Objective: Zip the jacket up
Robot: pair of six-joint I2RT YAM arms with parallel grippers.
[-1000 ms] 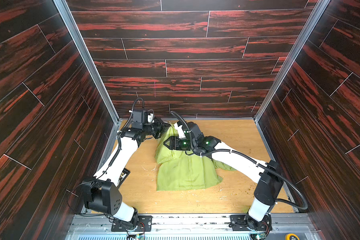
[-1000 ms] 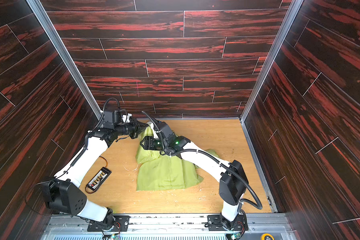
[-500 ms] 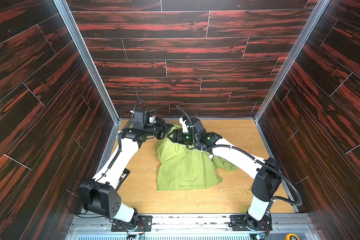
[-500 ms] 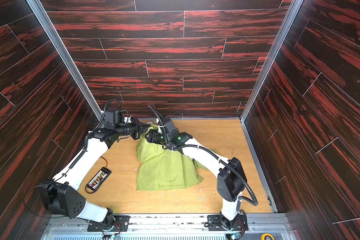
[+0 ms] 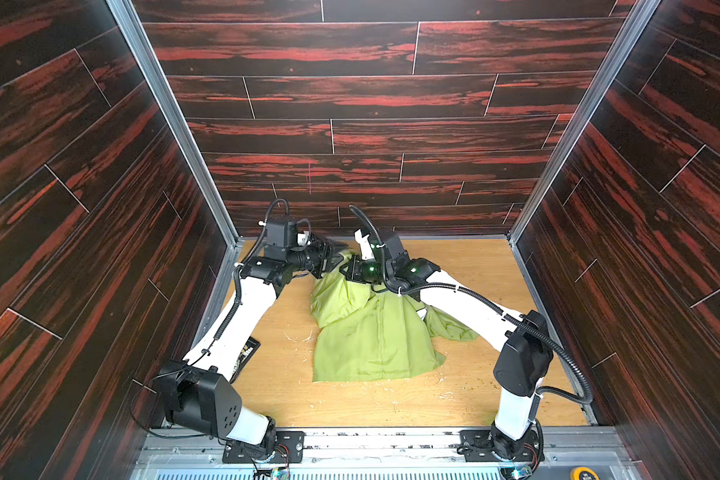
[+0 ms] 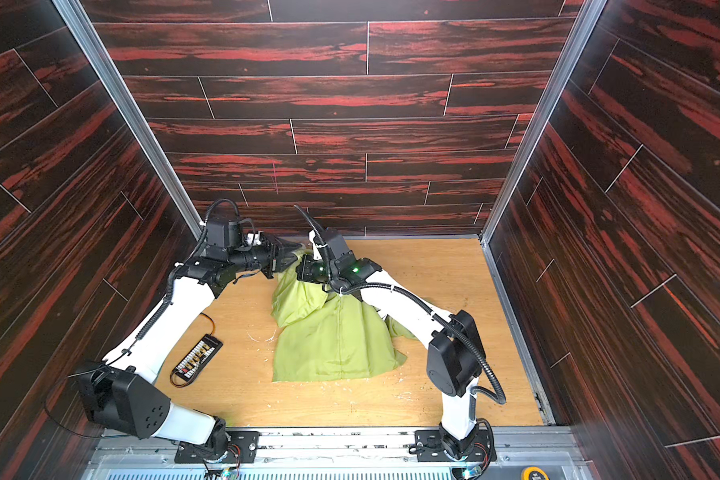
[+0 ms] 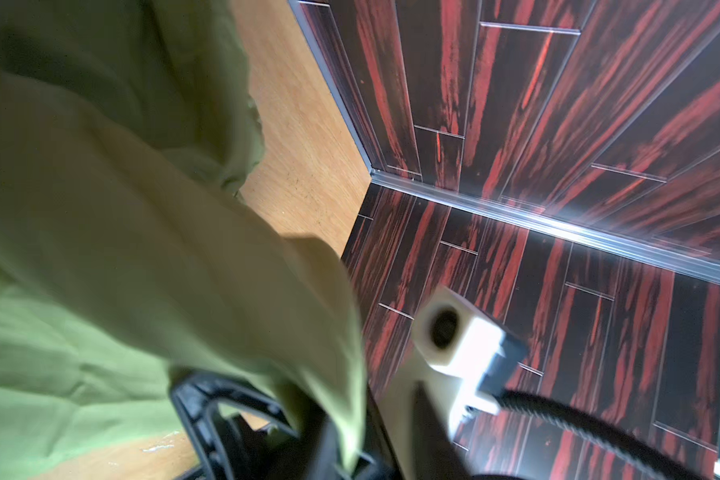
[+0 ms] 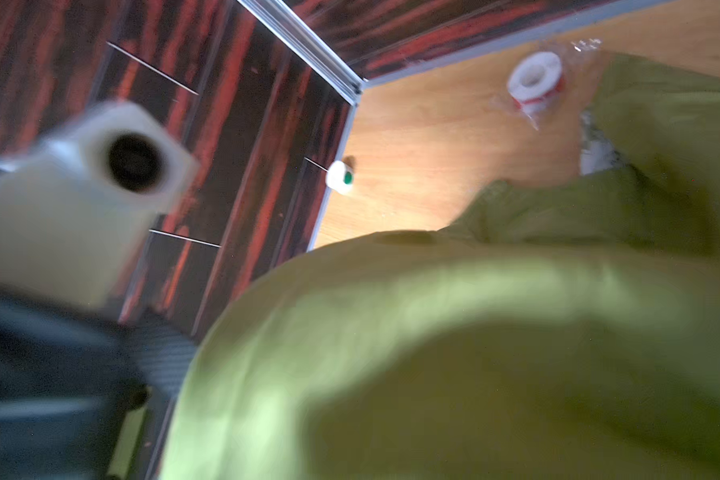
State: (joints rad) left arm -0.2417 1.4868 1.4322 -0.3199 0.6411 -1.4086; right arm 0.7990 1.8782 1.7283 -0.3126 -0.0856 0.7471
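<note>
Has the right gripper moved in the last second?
Yes. The right gripper, at the lime-green fabric jacket's top end, has shifted toward the dark wood-grain back wall.

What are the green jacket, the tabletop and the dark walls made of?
The jacket: thin matte cloth, cotton or synthetic unclear; it creases and drapes. The tabletop: pale wood or wood-look board, grain visible. The walls: dark red-streaked plank-pattern panels, faint sheen, perhaps laminate.
</note>
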